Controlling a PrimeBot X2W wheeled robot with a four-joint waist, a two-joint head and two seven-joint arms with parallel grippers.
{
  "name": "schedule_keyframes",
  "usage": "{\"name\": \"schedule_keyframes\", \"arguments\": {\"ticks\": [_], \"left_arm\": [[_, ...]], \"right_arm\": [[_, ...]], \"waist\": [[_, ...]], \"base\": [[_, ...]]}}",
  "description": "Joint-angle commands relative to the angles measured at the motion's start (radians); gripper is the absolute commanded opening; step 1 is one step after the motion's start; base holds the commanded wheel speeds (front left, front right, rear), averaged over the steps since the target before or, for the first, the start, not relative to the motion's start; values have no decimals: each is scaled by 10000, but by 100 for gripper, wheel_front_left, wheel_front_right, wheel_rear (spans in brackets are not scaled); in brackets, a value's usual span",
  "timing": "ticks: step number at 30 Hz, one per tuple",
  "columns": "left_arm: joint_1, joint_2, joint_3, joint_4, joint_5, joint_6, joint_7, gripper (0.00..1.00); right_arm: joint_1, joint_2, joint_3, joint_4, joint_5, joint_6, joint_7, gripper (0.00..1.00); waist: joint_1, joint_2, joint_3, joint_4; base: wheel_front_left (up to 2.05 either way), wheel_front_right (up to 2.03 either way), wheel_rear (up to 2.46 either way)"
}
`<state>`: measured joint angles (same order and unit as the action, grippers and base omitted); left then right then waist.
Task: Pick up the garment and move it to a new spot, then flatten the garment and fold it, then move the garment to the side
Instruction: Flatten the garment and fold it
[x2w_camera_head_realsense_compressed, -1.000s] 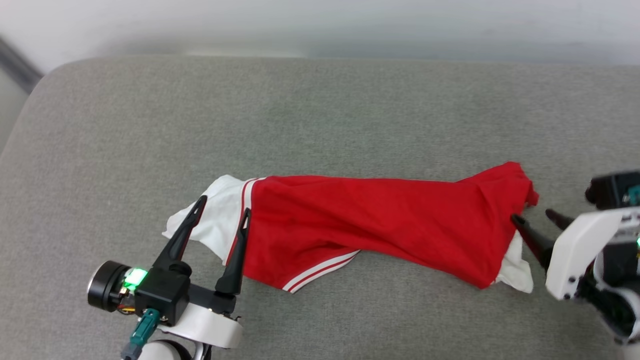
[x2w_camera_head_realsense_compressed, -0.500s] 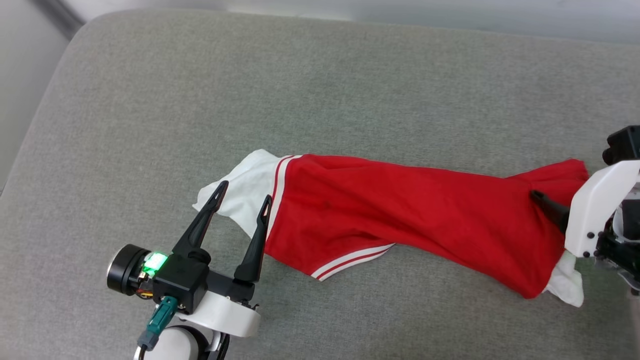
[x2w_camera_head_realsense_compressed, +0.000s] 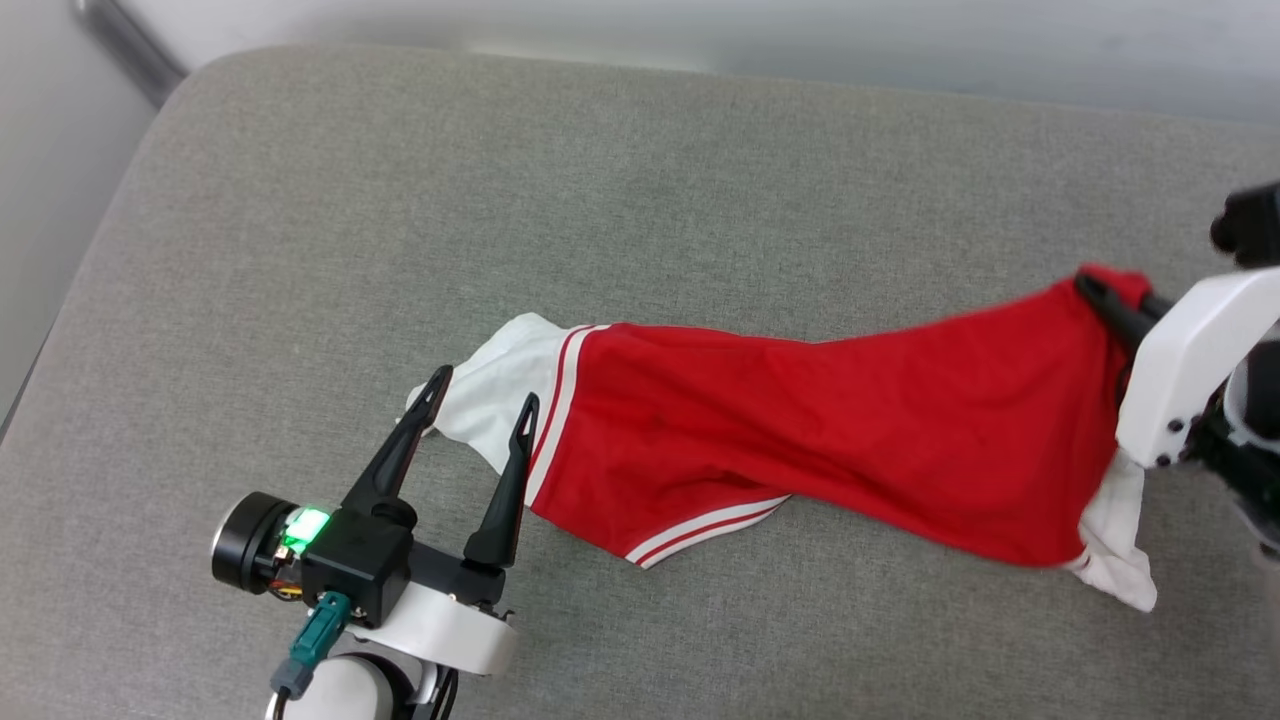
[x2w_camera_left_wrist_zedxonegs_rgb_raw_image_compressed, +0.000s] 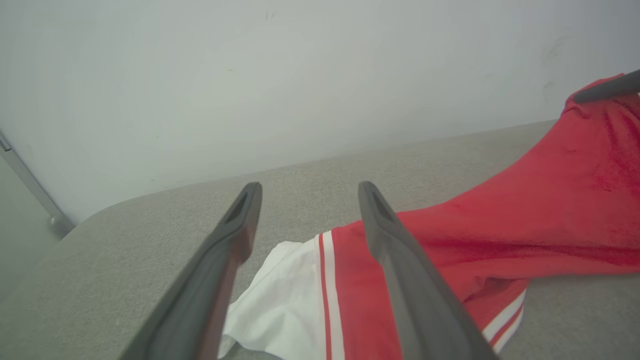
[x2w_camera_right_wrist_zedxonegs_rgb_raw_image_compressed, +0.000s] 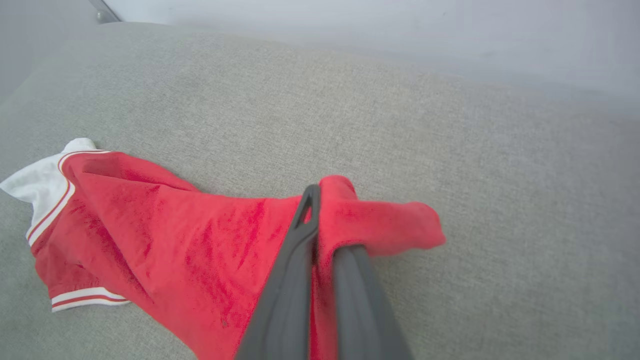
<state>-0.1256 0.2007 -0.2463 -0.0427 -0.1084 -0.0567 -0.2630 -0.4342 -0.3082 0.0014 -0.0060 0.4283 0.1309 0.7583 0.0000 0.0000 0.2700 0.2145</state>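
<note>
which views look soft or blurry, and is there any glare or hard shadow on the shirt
Head view: even, diffuse light, no glare, only a faint shadow under the garment; the green light by the left gripper blooms slightly. Left wrist view: near fingers soft. Right wrist view: right gripper blurred close up, red cloth looks blotchy.

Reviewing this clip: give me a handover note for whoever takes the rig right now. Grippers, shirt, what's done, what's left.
Right gripper: shut on the shirt at its red end, raised off the grey cushion.
Left gripper: open, fingers astride the white sleeve, nothing held.
Shirt: bunched lengthways, sleeve end lying on the cushion.
Done: right-hand grasp.
Left: carry to a new spot, flatten, fold, set aside.
</note>
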Motion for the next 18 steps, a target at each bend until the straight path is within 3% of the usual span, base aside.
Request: {"name": "schedule_keyframes", "arguments": {"ticks": [1,10,12,18], "left_arm": [[124,-93,0,-46,59,-57,-25,100],[44,-386,-230,-172,16,-308,-25,100],[-74,-484,-284,-214,16,-337,-25,100],[-401,-831,-528,-169,19,-479,-25,100]], "right_arm": [[-448,-79,60,-577,113,-3,37,0],[-2734,-195,495,-1199,-235,-3,524,0],[-3466,-137,588,-739,-368,-3,656,0],[-5433,-806,1384,1671,-1251,-3,311,0]], "waist": [[0,0,-163,0],[0,0,127,616],[0,0,332,880],[0,0,938,1758]], "base": [[0,0,0],[0,0,0],[0,0,0],[0,0,0]]}}
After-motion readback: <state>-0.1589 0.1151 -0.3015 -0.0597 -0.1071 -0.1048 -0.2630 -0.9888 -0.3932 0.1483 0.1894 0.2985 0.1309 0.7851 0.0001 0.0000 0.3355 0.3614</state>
